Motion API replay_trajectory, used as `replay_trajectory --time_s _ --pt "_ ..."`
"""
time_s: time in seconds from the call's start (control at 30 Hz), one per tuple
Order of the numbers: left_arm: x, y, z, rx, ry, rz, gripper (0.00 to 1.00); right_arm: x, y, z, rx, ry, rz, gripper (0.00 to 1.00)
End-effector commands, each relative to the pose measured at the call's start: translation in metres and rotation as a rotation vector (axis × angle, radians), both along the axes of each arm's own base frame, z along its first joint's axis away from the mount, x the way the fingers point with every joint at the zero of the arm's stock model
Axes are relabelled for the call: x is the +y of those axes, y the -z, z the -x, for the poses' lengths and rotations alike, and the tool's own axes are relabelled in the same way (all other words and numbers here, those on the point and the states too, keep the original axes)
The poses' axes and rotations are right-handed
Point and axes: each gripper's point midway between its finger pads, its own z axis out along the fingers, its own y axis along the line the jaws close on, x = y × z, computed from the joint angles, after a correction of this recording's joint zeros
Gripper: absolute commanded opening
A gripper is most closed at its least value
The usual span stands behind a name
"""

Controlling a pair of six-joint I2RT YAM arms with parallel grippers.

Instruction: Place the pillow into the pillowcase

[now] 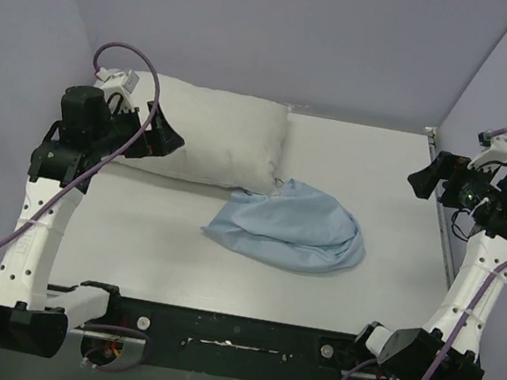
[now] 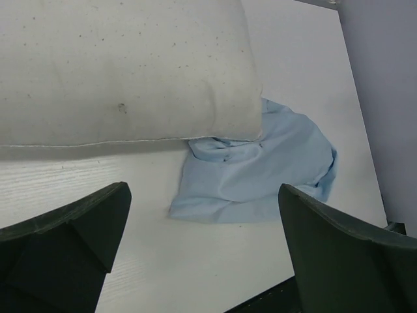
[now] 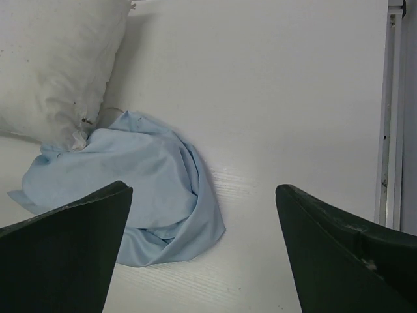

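The off-white pillow (image 1: 212, 133) lies at the back left of the table; it also shows in the left wrist view (image 2: 124, 72) and the right wrist view (image 3: 55, 65). The light blue pillowcase (image 1: 291, 225) lies crumpled in the middle, one corner tucked under the pillow's right end; it shows in the left wrist view (image 2: 260, 169) and the right wrist view (image 3: 130, 189). My left gripper (image 1: 167, 138) is open and empty, raised by the pillow's left end. My right gripper (image 1: 421, 178) is open and empty, raised at the far right, well clear of the pillowcase.
The white table (image 1: 382, 172) is walled by lilac panels at the back and sides. A metal rail (image 3: 391, 117) runs along the right edge. A black base bar (image 1: 230, 336) spans the near edge between the arm bases.
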Motion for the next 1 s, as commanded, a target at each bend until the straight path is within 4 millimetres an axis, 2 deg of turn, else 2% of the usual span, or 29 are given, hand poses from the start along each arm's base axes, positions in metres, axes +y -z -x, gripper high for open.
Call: replay_trajectory --time_s 0.0,0.2,0.27,0.33,0.43,0.53,0.7,0.83,0.97 --pt "0.014 0.009 -0.001 0.019 -0.049 0.0 0.98 0.001 -0.002 -0.01 0.021 0.016 0.014 0.98" --pt "0.027 0.028 -0.002 0.085 -0.106 0.025 0.98 0.019 0.009 -0.02 0.04 -0.062 0.03 0.98" --pt "0.024 0.03 -0.002 0.092 -0.115 -0.018 0.98 0.033 0.01 -0.02 0.022 -0.147 0.045 0.98" --pt "0.012 0.028 -0.003 0.074 -0.104 -0.078 0.98 0.048 0.009 -0.018 0.003 -0.236 0.065 0.98" --pt "-0.017 0.023 -0.001 0.022 -0.042 -0.143 0.98 0.064 0.006 -0.014 -0.026 -0.345 0.089 0.98" --pt "-0.06 0.023 0.005 -0.026 0.075 -0.173 0.98 0.076 0.009 -0.011 -0.037 -0.42 0.073 0.98" --pt "-0.135 0.035 0.022 -0.06 0.272 -0.057 0.98 0.092 0.02 -0.004 -0.032 -0.56 0.037 0.98" --pt "-0.179 0.048 0.034 -0.097 0.349 -0.013 0.97 0.093 0.044 -0.004 0.023 -0.612 0.035 0.98" --pt "-0.21 0.087 0.049 -0.076 0.414 -0.139 0.95 0.097 0.079 -0.005 0.134 -0.67 0.048 0.98"
